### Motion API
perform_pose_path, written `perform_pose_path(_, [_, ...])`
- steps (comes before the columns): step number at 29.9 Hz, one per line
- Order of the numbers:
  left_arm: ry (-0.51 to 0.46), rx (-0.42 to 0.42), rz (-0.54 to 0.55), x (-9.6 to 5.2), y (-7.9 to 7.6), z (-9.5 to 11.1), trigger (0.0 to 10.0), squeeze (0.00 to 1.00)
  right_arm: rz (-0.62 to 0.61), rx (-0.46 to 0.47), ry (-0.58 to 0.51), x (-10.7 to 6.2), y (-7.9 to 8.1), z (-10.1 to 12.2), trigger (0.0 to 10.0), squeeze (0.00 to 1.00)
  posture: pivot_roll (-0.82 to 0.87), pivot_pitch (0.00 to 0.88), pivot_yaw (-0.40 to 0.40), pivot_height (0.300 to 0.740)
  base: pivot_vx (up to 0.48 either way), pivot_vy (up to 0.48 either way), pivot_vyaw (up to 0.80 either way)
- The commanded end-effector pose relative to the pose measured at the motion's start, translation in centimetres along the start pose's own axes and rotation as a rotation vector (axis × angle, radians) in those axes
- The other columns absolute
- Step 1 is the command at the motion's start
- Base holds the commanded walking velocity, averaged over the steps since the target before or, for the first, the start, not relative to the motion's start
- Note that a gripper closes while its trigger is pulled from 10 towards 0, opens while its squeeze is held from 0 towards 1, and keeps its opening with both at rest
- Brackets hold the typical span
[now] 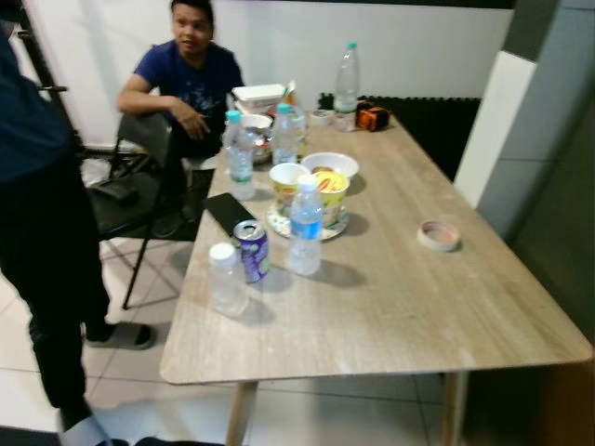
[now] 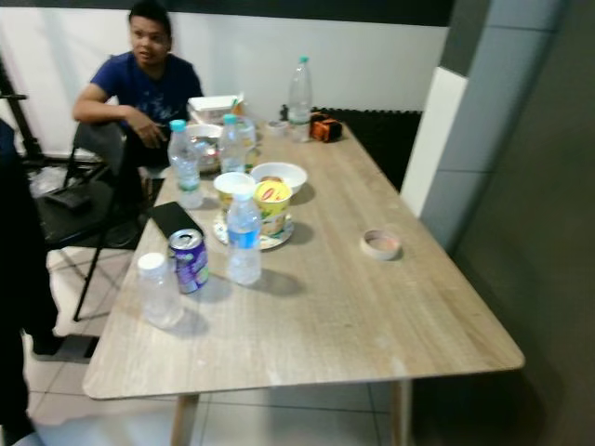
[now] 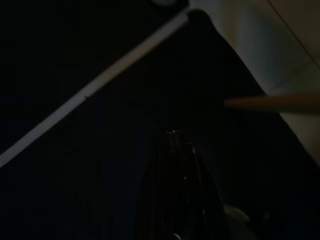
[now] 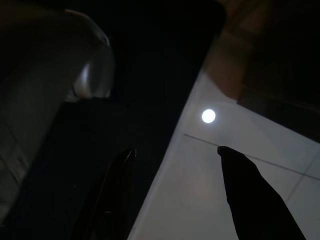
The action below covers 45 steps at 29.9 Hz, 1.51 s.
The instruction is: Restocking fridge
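A wooden table stands before me with drinks on its left half. A purple soda can sits between a small clear bottle with a white cap and a blue-labelled water bottle. Two more water bottles stand farther back, and a tall one at the far end. My left gripper hangs in the dark, fingers together. My right gripper hangs over pale floor tiles, open and holding nothing.
A yellow cup of noodles, a white bowl, a black flat object and a tape roll are on the table. One person sits at the far left corner; another stands close on my left. A grey wall runs along the right.
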State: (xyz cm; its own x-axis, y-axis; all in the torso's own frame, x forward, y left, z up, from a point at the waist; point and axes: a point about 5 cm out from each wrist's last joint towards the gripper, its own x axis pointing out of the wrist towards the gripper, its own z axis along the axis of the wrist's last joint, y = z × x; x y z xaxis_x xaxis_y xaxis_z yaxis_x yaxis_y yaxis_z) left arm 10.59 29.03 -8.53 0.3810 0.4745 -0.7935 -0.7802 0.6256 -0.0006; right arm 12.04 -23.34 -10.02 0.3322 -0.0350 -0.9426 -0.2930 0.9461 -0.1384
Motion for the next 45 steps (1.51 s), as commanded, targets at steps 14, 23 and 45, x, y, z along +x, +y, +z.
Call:
perform_pose_path(14, [-0.286, -0.227, 0.063, 0.6, 0.4, 8.3, 10.0, 1.0, 0.006, -0.028, 0.006, 0.0, 0.0, -0.2, 10.0, 0.0, -0.07, 0.01, 0.006, 0.74, 0.0, 0.0, 0.0])
perform_pose_path(23, [-0.601, -0.319, -0.073, -0.8, -1.6, 18.1, 10.0, 1.0, 0.012, -0.038, 0.007, 0.0, 0.1, -0.2, 10.0, 0.0, -0.07, 0.004, 0.003, 0.74, 0.0, 0.0, 0.0])
perform_pose_path(45, [-1.09, 0.125, -1.192, -12.9, -17.6, 28.2, 10.0, 0.0, 0.029, -0.067, 0.013, 0.0, 0.4, -0.2, 10.0, 0.0, -0.07, 0.005, 0.006, 0.74, 0.0, 0.0, 0.0])
